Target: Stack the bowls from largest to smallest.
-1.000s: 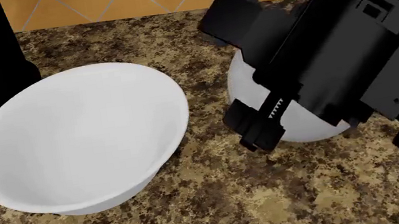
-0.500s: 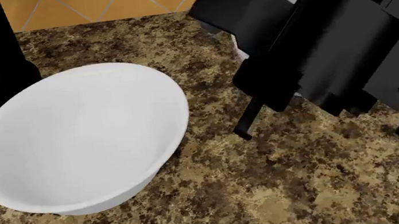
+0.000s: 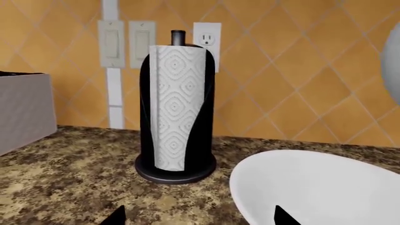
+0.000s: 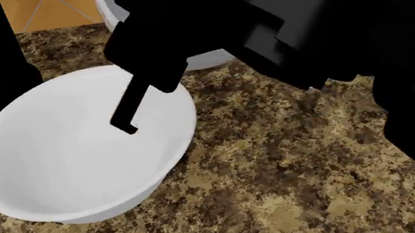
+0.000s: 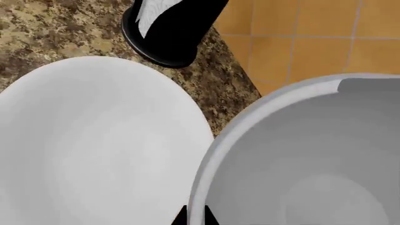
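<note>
Head view: the black right arm fills the upper right of the frame, hiding nearly all of the smaller white round bowl; only a pale grey sliver shows under the arm. No rim colours can be made out. Right gripper pinches that bowl's rim, one black finger hanging over the large plain white round bowl. Left gripper: only two dark tips at the left wrist view's edge; spread or closed, cannot tell.

The large bowl sits upright on the speckled brown granite counter; open counter nearer the robot. The carried bowl's rim overlaps its far edge. Black-stand patterned paper towel roll stands near, apart.
</note>
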{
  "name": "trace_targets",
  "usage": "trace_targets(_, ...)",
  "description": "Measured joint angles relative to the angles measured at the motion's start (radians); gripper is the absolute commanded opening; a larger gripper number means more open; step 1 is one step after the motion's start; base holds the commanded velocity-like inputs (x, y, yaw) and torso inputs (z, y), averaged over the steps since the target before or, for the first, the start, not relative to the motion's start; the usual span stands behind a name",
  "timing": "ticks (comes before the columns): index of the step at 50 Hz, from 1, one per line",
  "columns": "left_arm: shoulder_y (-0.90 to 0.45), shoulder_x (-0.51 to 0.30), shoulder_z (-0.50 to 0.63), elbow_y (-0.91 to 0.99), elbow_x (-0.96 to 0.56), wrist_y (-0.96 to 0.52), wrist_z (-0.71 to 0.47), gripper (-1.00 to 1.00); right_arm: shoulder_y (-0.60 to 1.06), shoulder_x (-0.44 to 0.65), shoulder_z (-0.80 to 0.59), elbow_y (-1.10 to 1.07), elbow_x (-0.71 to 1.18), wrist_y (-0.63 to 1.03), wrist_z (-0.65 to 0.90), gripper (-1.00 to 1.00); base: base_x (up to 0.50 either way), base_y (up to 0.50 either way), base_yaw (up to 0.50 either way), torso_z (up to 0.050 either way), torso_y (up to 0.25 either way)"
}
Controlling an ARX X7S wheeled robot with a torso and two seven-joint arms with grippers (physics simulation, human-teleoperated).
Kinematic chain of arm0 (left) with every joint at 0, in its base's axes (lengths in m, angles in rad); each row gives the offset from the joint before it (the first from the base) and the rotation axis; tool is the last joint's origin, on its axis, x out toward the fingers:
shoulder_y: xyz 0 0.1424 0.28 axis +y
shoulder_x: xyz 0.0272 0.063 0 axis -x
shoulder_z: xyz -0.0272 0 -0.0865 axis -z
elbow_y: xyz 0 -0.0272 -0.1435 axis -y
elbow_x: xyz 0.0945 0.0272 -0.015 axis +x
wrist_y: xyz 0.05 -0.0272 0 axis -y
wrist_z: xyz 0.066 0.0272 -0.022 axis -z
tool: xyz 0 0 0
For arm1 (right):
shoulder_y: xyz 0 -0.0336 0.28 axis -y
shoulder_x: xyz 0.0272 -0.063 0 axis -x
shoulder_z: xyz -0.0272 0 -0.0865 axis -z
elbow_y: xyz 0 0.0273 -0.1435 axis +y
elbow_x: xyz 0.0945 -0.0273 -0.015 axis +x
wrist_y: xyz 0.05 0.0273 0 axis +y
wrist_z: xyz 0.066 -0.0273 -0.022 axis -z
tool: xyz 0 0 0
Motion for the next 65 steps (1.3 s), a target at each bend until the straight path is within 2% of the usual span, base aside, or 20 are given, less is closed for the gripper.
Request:
trace_targets(14, 0.002, -0.022, -0.041, 0.003, -0.05, -0.001, -0.019, 1.0, 0.015, -0.184, 0.117, 0.215, 0.111, -0.062, 0.055, -1.0, 0.0, 0.0, 0.0, 0.0, 0.001)
trace_targets(25, 0.011, -0.034, -0.067, -0.002, -0.071, 0.006, -0.021, 1.0, 0.095, -0.263, -0.221, 0.435, 0.598, -0.332, 0.118, -1.0, 0.0, 0.0, 0.0, 0.0, 0.0)
trace_targets(34, 0.016, -0.04, -0.078, -0.008, -0.08, 0.012, -0.021, 1.0, 0.099, -0.286, -0.386, 0.464, 0.805, -0.448, 0.162, -1.0, 0.0, 0.0, 0.0, 0.0, 0.0)
trace_targets(46, 0.02, -0.048, -0.098, -0.014, -0.097, 0.02, -0.025, 1.0, 0.055, -0.296, -0.465, 0.455, 0.89, -0.509, 0.207, -1.0, 0.0, 0.0, 0.0, 0.0, 0.001)
trace_targets(65, 0.027, -0.062, -0.126, -0.019, -0.13, 0.028, -0.037, 1.0, -0.053, -0.3, -0.492, 0.433, 0.885, -0.532, 0.252, -1.0, 0.0, 0.0, 0.0, 0.0, 0.0)
